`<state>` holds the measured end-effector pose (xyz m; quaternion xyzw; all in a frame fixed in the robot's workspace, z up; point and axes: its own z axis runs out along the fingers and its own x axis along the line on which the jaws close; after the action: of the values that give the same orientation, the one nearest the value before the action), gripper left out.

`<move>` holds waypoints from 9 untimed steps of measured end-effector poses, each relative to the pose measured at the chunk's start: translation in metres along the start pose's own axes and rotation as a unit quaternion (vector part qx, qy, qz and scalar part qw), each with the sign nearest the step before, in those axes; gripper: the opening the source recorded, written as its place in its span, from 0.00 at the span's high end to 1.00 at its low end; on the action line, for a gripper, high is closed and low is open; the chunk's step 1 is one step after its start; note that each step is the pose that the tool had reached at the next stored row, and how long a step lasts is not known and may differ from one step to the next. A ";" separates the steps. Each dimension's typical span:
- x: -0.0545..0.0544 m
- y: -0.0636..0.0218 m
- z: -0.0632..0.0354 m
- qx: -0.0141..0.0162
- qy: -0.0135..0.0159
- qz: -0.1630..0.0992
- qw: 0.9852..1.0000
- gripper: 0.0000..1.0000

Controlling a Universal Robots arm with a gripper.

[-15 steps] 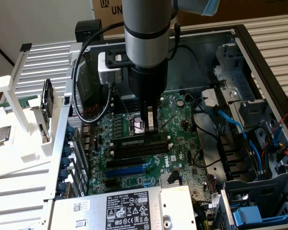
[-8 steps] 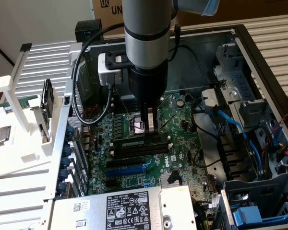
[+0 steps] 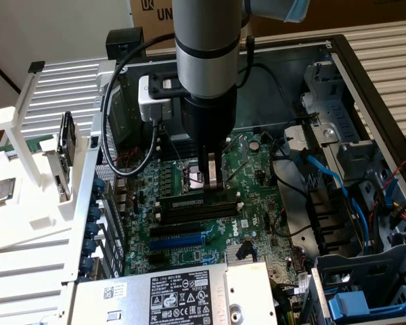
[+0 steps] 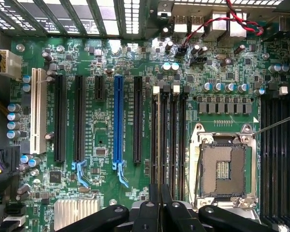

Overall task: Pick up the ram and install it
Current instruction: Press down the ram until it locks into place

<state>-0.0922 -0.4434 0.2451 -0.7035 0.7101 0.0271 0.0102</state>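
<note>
gripper [image 4: 160, 191] fingers sit closest to the lens, narrow and nearly together, pinched on a thin stick seen edge-on. reads as the ram [image 4: 160, 140], held at its middle. it runs lengthwise along one of the memory slots [image 4: 176, 140], lined up with it and low over or in it. can't tell if it is fully seated. the empty processor socket [image 4: 222, 166] is just beside that slot bank, with a second bank of slots [image 4: 278, 154] past it. the blue expansion slot [image 4: 118, 121] is further off on the other side. all of this sits on the green motherboard [image 4: 101, 193].

step in hand, by my read: seating the ram. to do it well, keep the stick parallel to the slot and upright, with both ends level and the notch matched. press straight down, no twist, and have the end latches open so they can snap shut.

pose: in the exterior view the arm [image 3: 206, 47] drops straight down into the open case [image 3: 365, 81], wrist vertical. the gripper [image 3: 213, 177] tips are down at the slots in the middle of the board. a camera box [image 3: 154, 100] sits on the wrist toward the exterior view's left, with a black cable [image 3: 108, 115] looping off it. a white rack [image 3: 27, 135] stands outside the case on the exterior view's left.
</note>
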 end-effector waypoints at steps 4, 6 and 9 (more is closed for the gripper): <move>0.000 0.0001 0.0004 0.004 0.000 0.000 1.000 0.88; 0.000 0.0005 0.0006 0.005 0.000 0.000 1.000 0.88; 0.000 0.0015 0.0016 0.005 0.000 0.000 1.000 0.88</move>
<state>-0.0937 -0.4435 0.2435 -0.7034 0.7103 0.0235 0.0133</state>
